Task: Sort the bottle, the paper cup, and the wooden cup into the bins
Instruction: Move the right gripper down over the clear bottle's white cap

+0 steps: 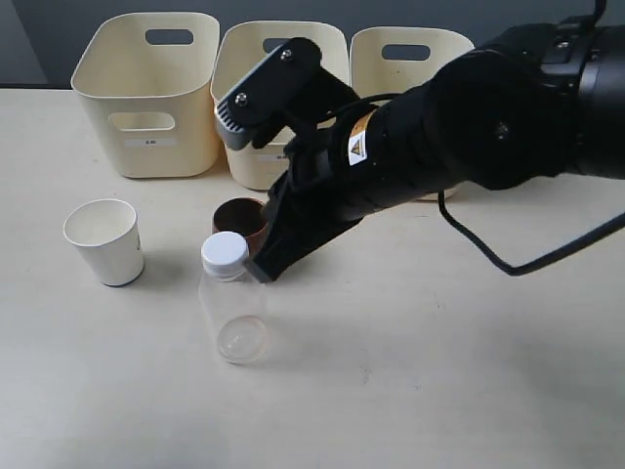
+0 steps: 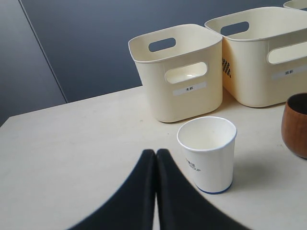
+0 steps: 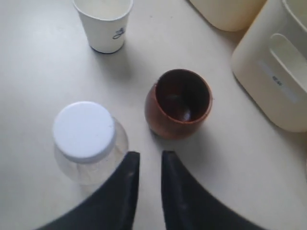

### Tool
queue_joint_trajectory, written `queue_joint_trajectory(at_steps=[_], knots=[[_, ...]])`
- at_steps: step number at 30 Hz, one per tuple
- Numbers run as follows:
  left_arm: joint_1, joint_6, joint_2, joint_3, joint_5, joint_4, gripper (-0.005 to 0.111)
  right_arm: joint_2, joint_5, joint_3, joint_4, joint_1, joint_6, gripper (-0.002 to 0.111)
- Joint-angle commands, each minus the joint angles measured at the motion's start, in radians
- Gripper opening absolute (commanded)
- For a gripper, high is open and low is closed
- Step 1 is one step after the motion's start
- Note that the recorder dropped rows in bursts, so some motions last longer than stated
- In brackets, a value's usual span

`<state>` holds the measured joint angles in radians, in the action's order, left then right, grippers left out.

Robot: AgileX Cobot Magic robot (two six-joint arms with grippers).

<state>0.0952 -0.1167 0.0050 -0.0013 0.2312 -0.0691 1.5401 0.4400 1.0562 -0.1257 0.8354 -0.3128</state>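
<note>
Reaching across the middle, your right gripper hovers just beside the bottle and the wooden cup, jaws slightly parted and holding nothing. The left gripper waits with jaws pressed together, empty, near the paper cup. All three things stand upright on the worktop, with the bins along the far side. You're at the first pick, I judge; open wider, then centre on one target.

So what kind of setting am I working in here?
Likely a lab sorting bench, not a home: a bare cream table, three identical labelled bins in a row against a plain dark wall, and only test objects out.
</note>
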Motion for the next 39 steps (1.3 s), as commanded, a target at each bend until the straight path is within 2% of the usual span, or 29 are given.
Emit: queue_joint_trajectory(at_steps=[1, 4, 9, 16, 39], knots=[[0.007, 0.002, -0.005, 0.001, -0.006, 0.000, 0.000, 0.001, -0.011, 0.008, -0.028, 0.043, -0.019, 0.043], [0.007, 0.002, -0.005, 0.001, -0.006, 0.000, 0.000, 0.001, -0.033, 0.008, -0.071, 0.061, -0.019, 0.052], [0.007, 0.002, -0.005, 0.001, -0.006, 0.000, 0.000, 0.001, -0.051, 0.008, -0.089, 0.084, -0.019, 0.060], [0.007, 0.002, -0.005, 0.001, -0.006, 0.000, 0.000, 0.022, -0.047, 0.008, -0.156, 0.085, -0.019, 0.078], [0.007, 0.002, -0.005, 0.001, -0.006, 0.000, 0.000, 0.143, -0.161, 0.008, -0.171, 0.083, -0.030, 0.079]])
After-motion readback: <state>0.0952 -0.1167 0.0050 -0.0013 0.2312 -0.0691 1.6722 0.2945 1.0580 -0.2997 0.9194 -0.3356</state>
